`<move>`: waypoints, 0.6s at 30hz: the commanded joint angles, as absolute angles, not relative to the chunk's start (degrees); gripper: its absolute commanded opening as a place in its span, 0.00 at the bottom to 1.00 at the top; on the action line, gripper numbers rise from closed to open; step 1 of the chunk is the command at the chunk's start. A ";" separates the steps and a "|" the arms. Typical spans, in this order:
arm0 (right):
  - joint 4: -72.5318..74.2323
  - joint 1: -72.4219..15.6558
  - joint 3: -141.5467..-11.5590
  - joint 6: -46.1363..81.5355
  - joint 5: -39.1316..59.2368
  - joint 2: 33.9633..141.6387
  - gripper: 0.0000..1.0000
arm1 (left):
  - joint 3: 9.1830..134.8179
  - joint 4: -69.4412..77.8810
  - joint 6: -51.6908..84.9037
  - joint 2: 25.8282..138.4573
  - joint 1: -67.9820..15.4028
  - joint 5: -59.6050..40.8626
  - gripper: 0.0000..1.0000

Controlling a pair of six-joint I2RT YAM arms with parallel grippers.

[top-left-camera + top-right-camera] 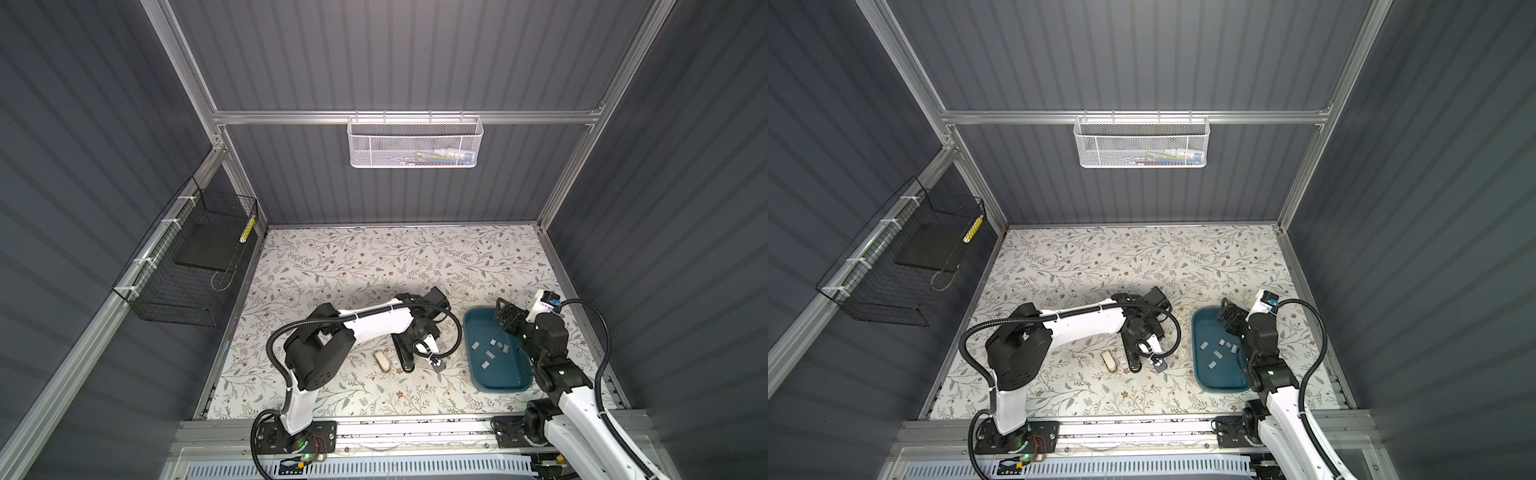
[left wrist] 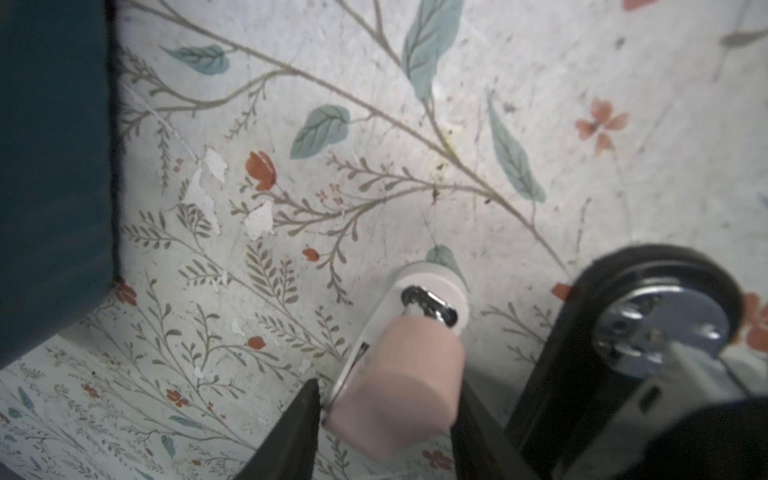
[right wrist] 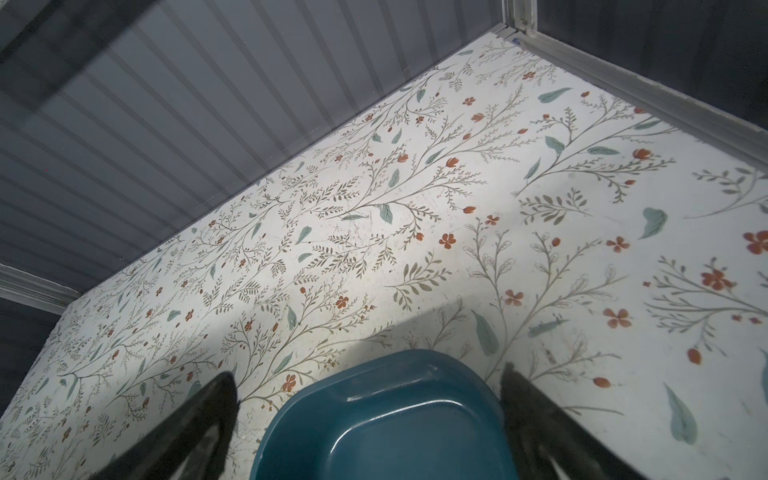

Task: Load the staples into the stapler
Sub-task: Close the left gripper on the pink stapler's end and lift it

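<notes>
Several staples (image 1: 490, 354) lie in the teal tray (image 1: 505, 372) near the spread, empty right fingers (image 3: 199, 415). The pink stapler (image 2: 399, 374) is flanked by the left fingers (image 2: 291, 436); whether clamped cannot be told. Squeezed off-centre, it could be twisted into the black stapler (image 2: 623, 332) beside it.

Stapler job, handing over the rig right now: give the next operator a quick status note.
Left gripper: fingers flank the small pink-and-white plastic stapler, beside the black stapler; grip unconfirmed.
Right gripper: open, empty, over the far end of the teal plastic tray.
Silvery-grey metal staple strips: loose in the tray.
Done: no strip picked up yet.
Left: secure stapler, open it, pick a strip, insert, close.
</notes>
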State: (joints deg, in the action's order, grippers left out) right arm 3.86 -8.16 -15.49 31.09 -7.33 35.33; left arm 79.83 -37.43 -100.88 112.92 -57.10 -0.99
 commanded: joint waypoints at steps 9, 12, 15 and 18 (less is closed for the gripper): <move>5.28 -7.91 -15.12 31.46 -7.51 35.78 0.99 | 85.58 -45.06 -100.03 115.22 -59.24 -2.69 0.39; 5.28 -7.91 -15.11 31.35 -7.40 35.95 0.99 | 87.09 -47.29 -99.28 115.92 -59.24 -2.49 0.35; 5.38 -7.90 -15.07 31.37 -7.47 36.04 0.99 | 87.66 -48.90 -98.42 116.19 -59.40 -3.53 0.36; 5.54 -7.89 -15.20 31.30 -7.34 36.28 0.99 | 88.14 -49.83 -97.75 116.35 -59.98 -4.52 0.43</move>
State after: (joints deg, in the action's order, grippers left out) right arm 4.62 -8.16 -15.38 31.09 -7.29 36.14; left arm 86.59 -45.39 -98.96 115.09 -58.98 -2.42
